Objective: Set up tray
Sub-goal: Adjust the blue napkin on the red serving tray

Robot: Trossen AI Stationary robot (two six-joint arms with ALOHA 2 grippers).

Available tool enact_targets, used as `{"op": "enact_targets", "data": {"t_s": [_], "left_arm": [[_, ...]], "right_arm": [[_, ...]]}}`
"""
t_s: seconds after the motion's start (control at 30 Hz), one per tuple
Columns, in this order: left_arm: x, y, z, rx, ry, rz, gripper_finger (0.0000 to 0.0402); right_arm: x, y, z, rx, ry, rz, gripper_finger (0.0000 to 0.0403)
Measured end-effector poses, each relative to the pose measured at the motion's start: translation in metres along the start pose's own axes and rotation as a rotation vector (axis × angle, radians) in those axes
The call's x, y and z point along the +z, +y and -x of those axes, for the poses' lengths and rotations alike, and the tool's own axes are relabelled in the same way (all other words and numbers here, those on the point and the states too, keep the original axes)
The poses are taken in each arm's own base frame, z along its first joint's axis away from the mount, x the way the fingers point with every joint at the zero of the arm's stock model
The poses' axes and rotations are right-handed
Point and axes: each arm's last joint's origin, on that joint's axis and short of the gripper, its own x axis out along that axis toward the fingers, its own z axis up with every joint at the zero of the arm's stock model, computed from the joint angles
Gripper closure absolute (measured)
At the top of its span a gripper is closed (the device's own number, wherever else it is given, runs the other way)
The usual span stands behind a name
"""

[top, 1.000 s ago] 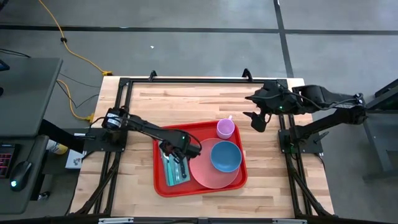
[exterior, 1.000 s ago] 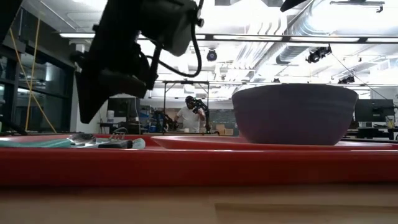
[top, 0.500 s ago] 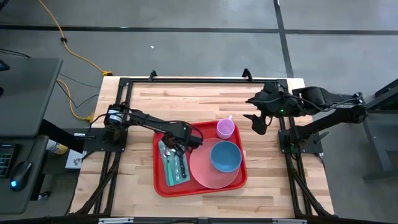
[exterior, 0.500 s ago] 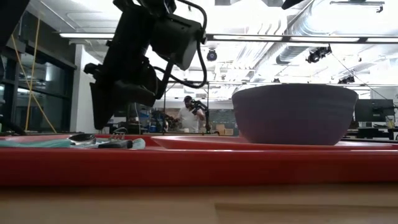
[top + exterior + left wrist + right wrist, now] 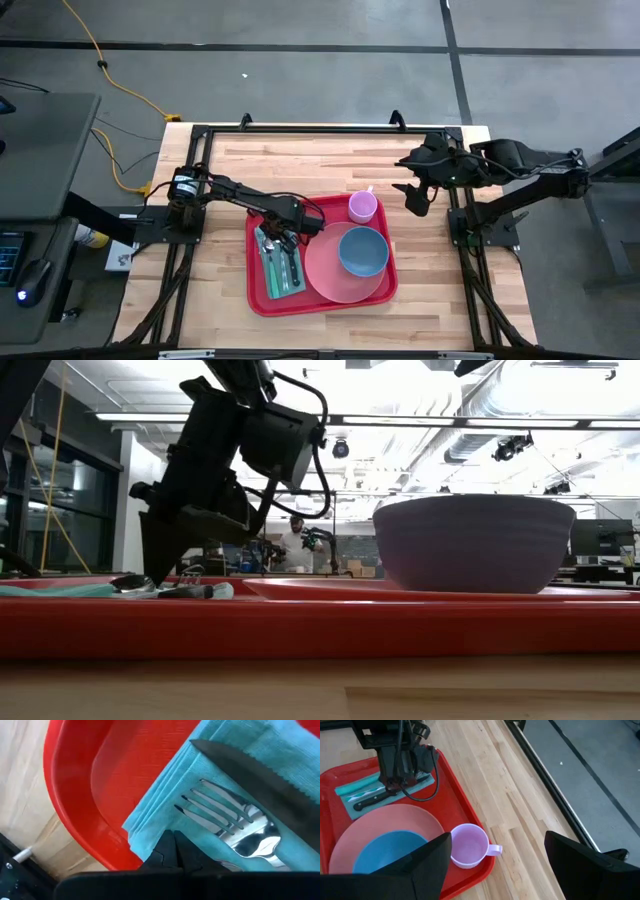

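Left gripper pressed fully shut with nothing between the fingers, tips poised low over the far end of a folded teal cloth napkin; contact with the cloth not discernible. Seen from table height just above the cutlery at the left end of the tray. Laid on that napkin: a silver metal fork, a silver spoon bowl beside it, and a knife with a dark serrated blade along the outer side.

Under all of it, a large red rectangular plastic tray with rounded corners and a raised rim, resting on the pale wooden table near its middle. To the right of the napkin, on the same tray, a round pink plate carrying a blue bowl. At the tray's far right corner, a small lilac plastic cup with a handle, upright.

Right gripper spread wide and empty, raised above the table's far right part, well apart from the tray, facing toward the cup.

Beyond the table, in the room behind, a person standing.
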Motion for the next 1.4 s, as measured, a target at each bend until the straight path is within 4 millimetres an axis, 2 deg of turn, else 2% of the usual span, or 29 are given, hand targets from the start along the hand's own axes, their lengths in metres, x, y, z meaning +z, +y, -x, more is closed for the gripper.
{"op": "enact_targets", "data": {"t_s": [0.23,0.8,1.17,1.4], "left_arm": [[0.001,-0.001,-0.001,-0.016,-0.005,-0.027,0.0393],[0.026,0.008,-0.002,-0.076,-0.056,-0.147,0.0393],[0.026,0.007,-0.001,-0.075,-0.066,-0.113,0.0381],[0.023,0.011,0.006,-0.083,-0.072,-0.109,0.0384]], "right_arm": [[0.000,0.000,0.000,-0.005,-0.001,0.000,0.0105],[-0.001,-0.001,0.000,-0.008,0.010,-0.011,0.0105],[-0.001,-0.001,0.000,-0.026,0.004,-0.011,0.0105],[-0.001,-0.001,0.000,-0.030,0.002,-0.011,0.0105]]}}
